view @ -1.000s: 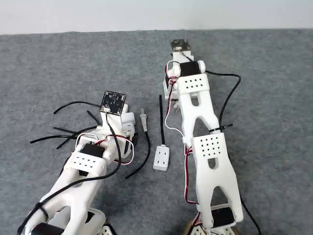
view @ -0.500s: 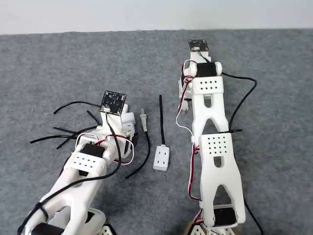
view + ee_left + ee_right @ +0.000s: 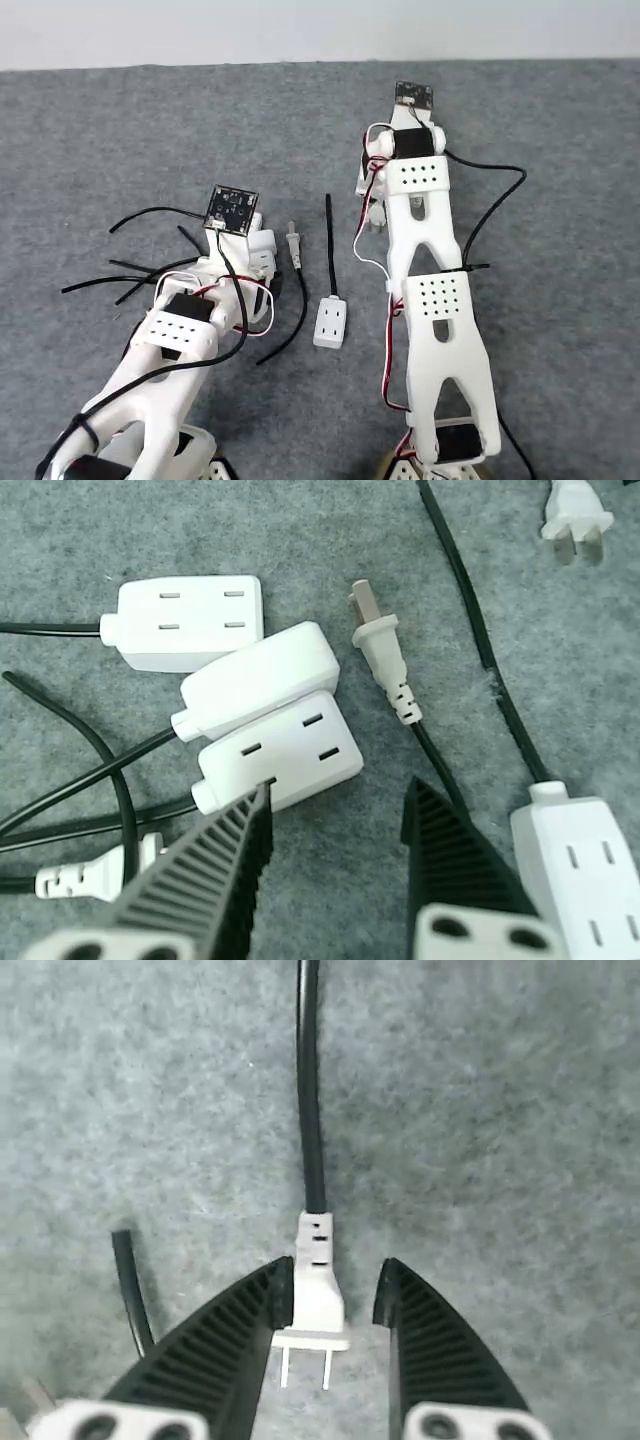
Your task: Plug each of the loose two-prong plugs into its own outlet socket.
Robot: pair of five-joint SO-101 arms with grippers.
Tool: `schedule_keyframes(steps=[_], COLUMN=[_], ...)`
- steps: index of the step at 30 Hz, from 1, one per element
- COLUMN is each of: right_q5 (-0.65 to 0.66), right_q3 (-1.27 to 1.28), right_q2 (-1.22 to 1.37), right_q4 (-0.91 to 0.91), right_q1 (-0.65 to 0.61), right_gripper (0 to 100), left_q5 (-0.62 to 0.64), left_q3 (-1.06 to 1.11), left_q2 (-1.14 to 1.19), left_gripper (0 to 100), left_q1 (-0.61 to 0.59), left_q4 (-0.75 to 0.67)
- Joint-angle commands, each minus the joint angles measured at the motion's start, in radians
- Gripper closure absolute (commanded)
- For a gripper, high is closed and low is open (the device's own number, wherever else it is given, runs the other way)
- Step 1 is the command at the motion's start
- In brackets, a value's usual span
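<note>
My right gripper [image 3: 335, 1275] is open and straddles a white two-prong plug [image 3: 318, 1295] lying on the grey carpet. Its prongs point back toward the wrist and its black cord [image 3: 306, 1090] runs straight away. My left gripper [image 3: 338, 790] is open above a cluster of white outlet blocks [image 3: 280, 752], [image 3: 255, 678], [image 3: 185, 622]. A loose white plug [image 3: 380, 652] lies just beyond its fingertips. Another outlet block [image 3: 575, 852] lies beside one finger. From above, that block [image 3: 330, 322] sits between the arms, with a plug [image 3: 293, 243] close by.
Black cords [image 3: 150, 272] fan out over the carpet beside the left arm. Two other white plugs [image 3: 575, 520], [image 3: 80, 880] lie at the edges of the left wrist view. A cut cord end [image 3: 125, 1260] lies near the right gripper. Open carpet spreads at the far left and right.
The right arm has swung to the right, away from the central cord, and settled there. The left arm has not moved.
</note>
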Motion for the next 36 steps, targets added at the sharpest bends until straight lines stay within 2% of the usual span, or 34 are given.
schedule_keyframes(steps=[1,5,12,16,23,30,33,36], right_q5=[-0.021,-0.017,0.103,0.126,0.127,0.137,0.143,0.143], right_q3=[-0.055,-0.055,-0.055,-0.055,-0.058,-0.032,0.058,0.209], right_q2=[0.001,0.002,0.065,0.065,0.033,-0.143,-0.237,-0.366], right_q4=[-0.044,-0.061,-0.068,-0.076,0.028,0.07,0.071,0.07], right_q1=[-0.004,-0.013,-0.018,-0.015,-0.018,0.005,0.01,0.012], right_gripper=[85.4,85.5,86.1,98.7,99.1,99.1,99.1,99.1], left_q5=[-0.011,-0.011,-0.011,-0.011,-0.011,-0.008,-0.005,-0.006], left_q3=[-0.035,-0.035,-0.033,-0.033,-0.033,-0.122,-0.208,-0.352], left_q2=[-0.006,-0.006,-0.006,-0.006,-0.008,0.044,0.164,0.322], left_gripper=[80,80,80,80,80,80,81,86], left_q1=[-0.006,-0.006,-0.006,-0.006,-0.006,-0.017,-0.048,-0.06], left_q4=[-0.026,-0.026,-0.026,-0.026,-0.025,0.092,0.115,0.219])
